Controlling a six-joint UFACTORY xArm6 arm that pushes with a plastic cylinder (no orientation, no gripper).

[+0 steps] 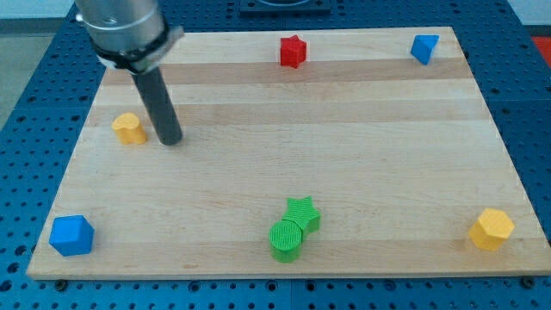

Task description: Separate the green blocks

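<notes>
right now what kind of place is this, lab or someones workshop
Most likely a robotics lab bench. A wooden board lies on a blue perforated table, small coloured blocks are scattered on it, such as the touching green star and green cylinder, and my tip rests beside the yellow block.

The scene is brightly and evenly lit from above, with soft, diffuse light. The wooden counter [344, 129] shows pale, a little washed out along its top band, with no hard glare. Shadows are short and faint: a small dark smudge sits at my tip [170, 140], and thin soft shadows hug the bases of the green star [302, 212], the green cylinder [286, 240] and the blue cube [71, 235]. Focus is fairly sharp across the counter, though block edges look slightly soft and grainy. The metal collar [125, 30] at the view's top left carries dull highlights. The counter's edges run straight, showing little distortion.
</notes>
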